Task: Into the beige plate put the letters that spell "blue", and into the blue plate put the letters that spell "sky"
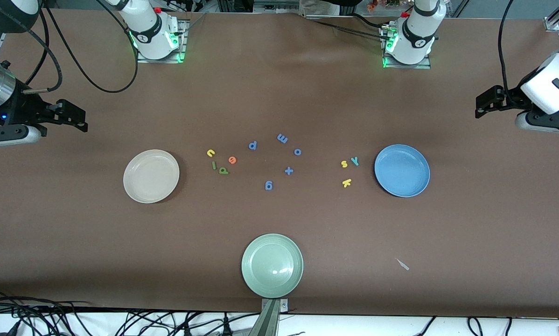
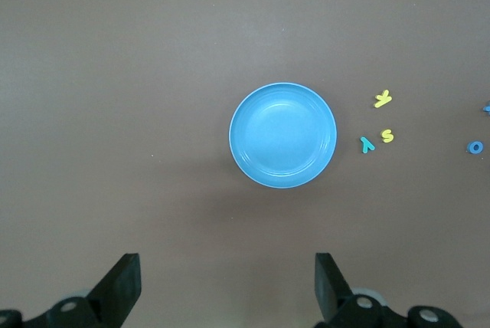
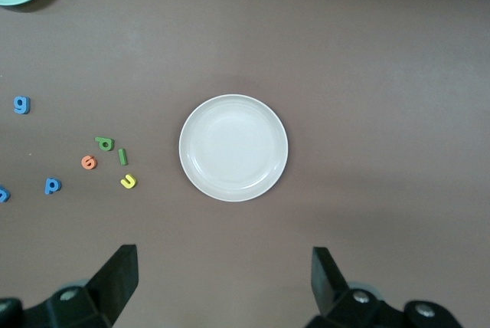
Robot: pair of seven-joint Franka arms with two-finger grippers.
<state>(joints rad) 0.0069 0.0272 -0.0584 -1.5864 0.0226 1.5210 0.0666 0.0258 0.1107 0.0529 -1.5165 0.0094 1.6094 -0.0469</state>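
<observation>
Letters for "blue": yellow u (image 1: 211,152), light green l (image 1: 213,165), orange e (image 1: 232,160) and olive b (image 1: 223,170) lie in a tight cluster mid-tabletop, just beside the beige plate (image 1: 135,189) on its centre-facing side. The b reads as a p from the front camera. All four lie flat, none yet in the plate.

Letters for "sky": yellow s (image 1: 344,164) and teal y (image 1: 354,161) almost touch; yellow k (image 1: 346,183) sits a little nearer the front edge. All three lie just beside the blue plate (image 1: 388,186), which is bare.

Handling, as you should judge it: foam, so very light, soft and thin. Expect a letter to skid or flip if nudged, and to cling to a pad on release. Take each across its narrowest stroke, pincer fingers straight down onto the tabletop. The l and b lie close together; approach the l along its length so you do not drag the b.

Distractors: blue letters (image 1: 269,185) scattered between the two clusters, and a pale green plate (image 1: 251,280) at the front edge, centre. Leave these alone.

Left pincer (image 1: 482,105) hangs over the tabletop's left-arm end, fully open, holding nothing. Right pincer (image 1: 76,119) hangs over the right-arm end, likewise spread wide and empty. Neither arm is near a letter.
</observation>
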